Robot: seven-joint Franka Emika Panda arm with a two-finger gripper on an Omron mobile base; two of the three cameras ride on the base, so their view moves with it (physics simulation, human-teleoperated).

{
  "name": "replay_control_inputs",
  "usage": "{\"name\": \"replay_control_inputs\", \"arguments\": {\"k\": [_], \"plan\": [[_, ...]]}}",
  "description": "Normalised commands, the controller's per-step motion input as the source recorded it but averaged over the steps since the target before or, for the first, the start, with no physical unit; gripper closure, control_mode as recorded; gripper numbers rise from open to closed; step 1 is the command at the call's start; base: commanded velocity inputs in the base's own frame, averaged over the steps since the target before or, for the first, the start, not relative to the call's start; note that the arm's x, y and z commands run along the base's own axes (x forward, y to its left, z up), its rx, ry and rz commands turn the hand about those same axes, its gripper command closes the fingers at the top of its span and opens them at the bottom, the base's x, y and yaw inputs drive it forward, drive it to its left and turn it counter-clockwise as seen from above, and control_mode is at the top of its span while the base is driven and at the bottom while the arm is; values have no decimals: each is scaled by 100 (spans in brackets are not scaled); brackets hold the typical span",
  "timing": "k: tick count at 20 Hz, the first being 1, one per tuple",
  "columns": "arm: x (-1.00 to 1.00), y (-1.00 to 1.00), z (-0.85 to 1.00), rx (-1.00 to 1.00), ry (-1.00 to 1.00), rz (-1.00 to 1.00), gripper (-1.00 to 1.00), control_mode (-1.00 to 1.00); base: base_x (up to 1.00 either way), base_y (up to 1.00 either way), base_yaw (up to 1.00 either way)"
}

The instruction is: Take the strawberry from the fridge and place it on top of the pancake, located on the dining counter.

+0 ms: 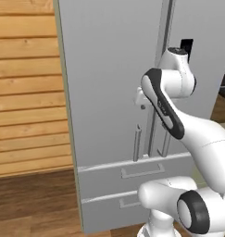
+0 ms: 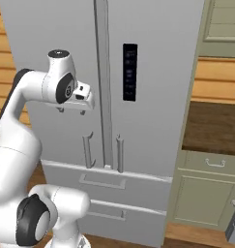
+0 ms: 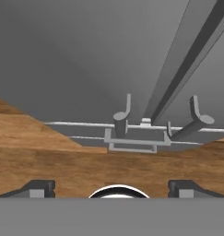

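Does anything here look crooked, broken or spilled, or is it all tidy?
Nothing stands out. The fridge is shut, both doors flush along the middle seam, handles straight, the two lower drawers pushed in. The gripper hangs open in front of the left door, holding nothing. No spill shows on the wooden floor.

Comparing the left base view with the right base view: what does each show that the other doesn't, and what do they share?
Left base view alone: a wider stretch of the wood-plank wall left of the fridge. Right base view alone: the dark panel on the right fridge door and a pale green cabinet with a dark-brown top beside the fridge. Both: closed fridge doors, vertical bar handles, two lower drawers, and the open claw near the left door.
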Motion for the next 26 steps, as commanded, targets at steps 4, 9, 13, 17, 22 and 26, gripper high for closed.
{"name": "replay_control_inputs", "arguments": {"k": [4, 9, 13, 17, 22, 26], "plan": [[0, 0, 0, 0, 0, 0, -100, 100, -36, -59, -8], [0, 0, 0, 0, 0, 0, -100, 100, -12, -71, -6], [0, 0, 0, 0, 0, 0, -100, 100, -4, -50, -2], [0, 0, 0, 0, 0, 0, -100, 100, 27, -46, 2], [0, 0, 0, 0, 0, 0, -100, 100, -8, -21, 3], [0, 0, 0, 0, 0, 0, -100, 100, -92, -11, -3]]}}
